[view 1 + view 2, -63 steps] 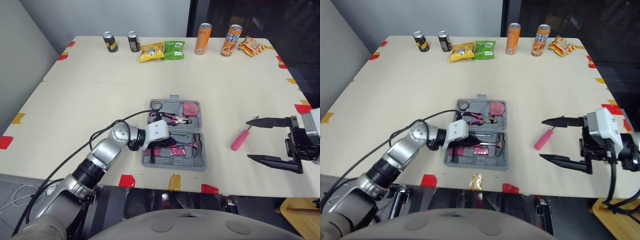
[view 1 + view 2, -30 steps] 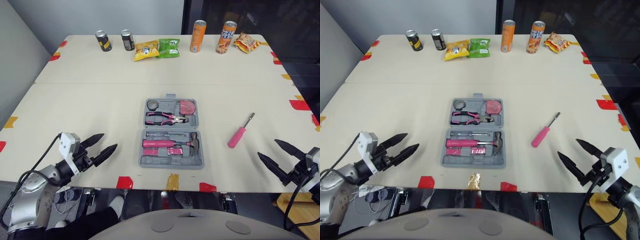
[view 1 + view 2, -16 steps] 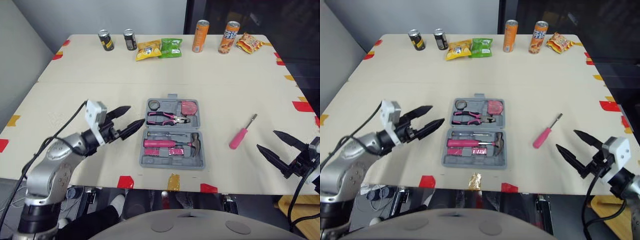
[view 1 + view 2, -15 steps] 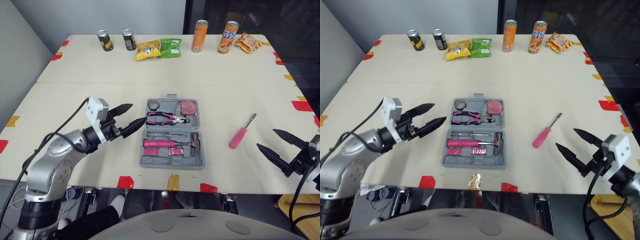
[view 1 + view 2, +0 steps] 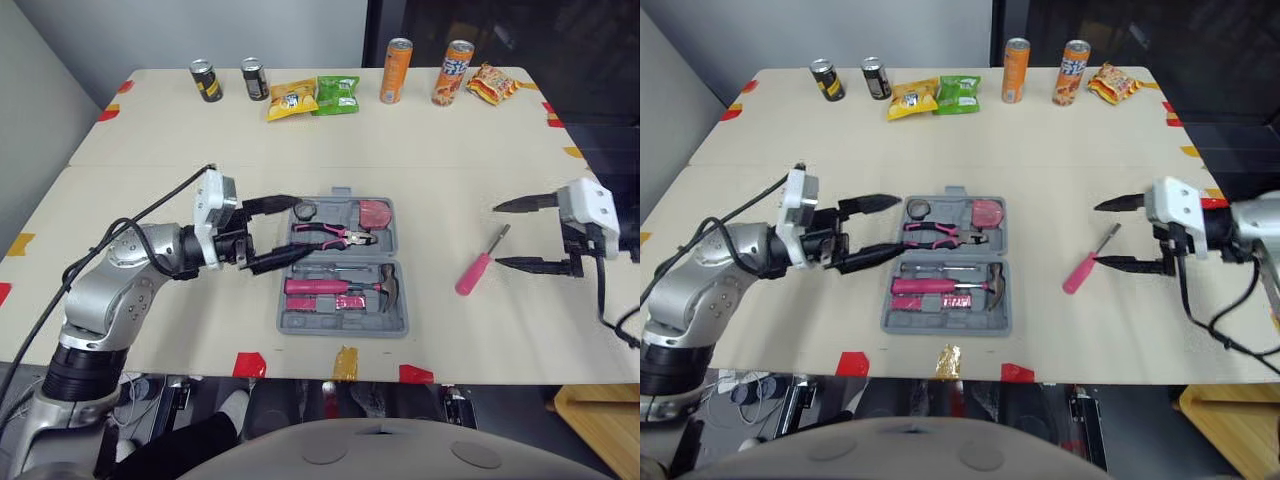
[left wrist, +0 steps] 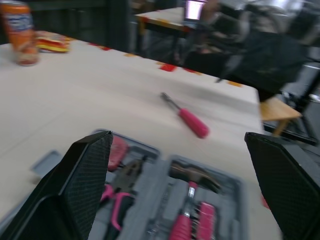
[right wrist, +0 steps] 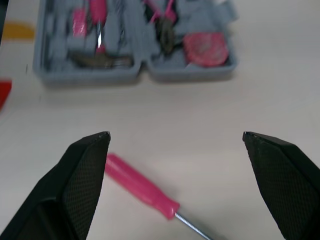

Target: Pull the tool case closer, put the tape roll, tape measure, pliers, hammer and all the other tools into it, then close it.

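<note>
The grey tool case lies open flat in the lower middle of the left eye view, near the front edge of the table. Its moulded pockets already hold the tape roll, tape measure, pliers and hammer, each in its own recess so the two halves can fold together. One tool lies loose: a pink-handled screwdriver on bare tabletop right of centre, well apart from the case. The right gripper hangs just beside it at the right of the frame. Its fingers are spread wide with the shaft end appearing between them, apparently lined up to take it. The left gripper, also spread, reaches in from the left over the case's left edge, probably to steady it or be ready for closing.
</note>
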Tool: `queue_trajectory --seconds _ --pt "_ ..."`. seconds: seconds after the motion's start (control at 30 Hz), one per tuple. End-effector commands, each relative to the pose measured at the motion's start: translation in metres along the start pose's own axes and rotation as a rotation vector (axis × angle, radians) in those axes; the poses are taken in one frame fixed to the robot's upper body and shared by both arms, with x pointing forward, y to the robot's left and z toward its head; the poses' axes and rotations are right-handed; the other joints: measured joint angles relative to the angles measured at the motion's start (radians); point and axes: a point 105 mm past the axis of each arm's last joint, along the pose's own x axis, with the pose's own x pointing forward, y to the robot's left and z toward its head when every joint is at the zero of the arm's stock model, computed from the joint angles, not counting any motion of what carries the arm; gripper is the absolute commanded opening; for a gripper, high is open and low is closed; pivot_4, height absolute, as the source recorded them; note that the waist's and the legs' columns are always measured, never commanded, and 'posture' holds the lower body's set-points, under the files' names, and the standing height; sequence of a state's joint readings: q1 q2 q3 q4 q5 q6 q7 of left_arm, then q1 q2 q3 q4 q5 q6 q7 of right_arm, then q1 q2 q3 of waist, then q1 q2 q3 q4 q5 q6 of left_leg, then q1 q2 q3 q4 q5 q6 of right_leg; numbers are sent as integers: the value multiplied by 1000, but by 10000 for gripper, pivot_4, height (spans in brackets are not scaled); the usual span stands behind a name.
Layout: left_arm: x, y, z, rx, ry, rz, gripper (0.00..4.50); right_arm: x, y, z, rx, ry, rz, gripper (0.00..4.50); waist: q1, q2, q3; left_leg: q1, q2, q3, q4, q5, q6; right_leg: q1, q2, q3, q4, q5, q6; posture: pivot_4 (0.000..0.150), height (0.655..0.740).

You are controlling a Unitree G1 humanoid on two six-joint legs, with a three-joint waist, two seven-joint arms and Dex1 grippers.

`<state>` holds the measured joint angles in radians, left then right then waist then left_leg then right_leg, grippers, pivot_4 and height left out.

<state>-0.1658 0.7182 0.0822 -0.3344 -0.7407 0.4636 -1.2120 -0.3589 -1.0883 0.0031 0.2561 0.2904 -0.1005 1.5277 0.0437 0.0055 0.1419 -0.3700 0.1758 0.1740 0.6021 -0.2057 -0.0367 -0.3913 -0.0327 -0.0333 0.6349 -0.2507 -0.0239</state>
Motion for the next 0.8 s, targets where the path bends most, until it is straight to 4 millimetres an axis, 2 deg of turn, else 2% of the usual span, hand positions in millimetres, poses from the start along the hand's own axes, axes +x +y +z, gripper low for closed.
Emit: queue_trajectory --seconds 0.03,0.17,0.3,0.63,0.73,0.8 --pt "-14 -7 1 49 -14 -78 44638 3 -2 -17 -127 156 154 45000 2 0 0 0 0 1 1 0 0 -1 0 0 2 0 0 1500 7400" --pt "-25 -10 -13 71 -3 -73 44638 15 -13 -32 -252 276 269 45000 3 0 0 -7 1 1 10 0 0 -10 -1 1 13 -2 -3 1500 7400" --pt "-31 -14 -25 68 -15 -55 44638 22 -11 -44 -336 342 378 45000 2 0 0 -13 3 1 14 0 1 -13 0 0 16 -2 -4 1500 7400" --pt "-41 -25 -45 65 -20 -13 44638 51 -12 -47 -375 295 441 45000 -1 0 0 -14 3 2 15 0 1 -14 0 0 18 -3 -5 1500 7400" --pt "-44 -27 -48 66 -19 -4 45000 57 -11 -47 -376 293 458 36824 -1 0 0 -13 3 2 15 0 1 -14 0 0 18 -3 -5 1500 7400" --pt "-45 -28 -50 67 -18 1 45000 58 -10 -49 -368 302 469 29627 0 0 0 -14 4 2 15 0 1 -15 0 0 19 -3 -6 1500 7400"
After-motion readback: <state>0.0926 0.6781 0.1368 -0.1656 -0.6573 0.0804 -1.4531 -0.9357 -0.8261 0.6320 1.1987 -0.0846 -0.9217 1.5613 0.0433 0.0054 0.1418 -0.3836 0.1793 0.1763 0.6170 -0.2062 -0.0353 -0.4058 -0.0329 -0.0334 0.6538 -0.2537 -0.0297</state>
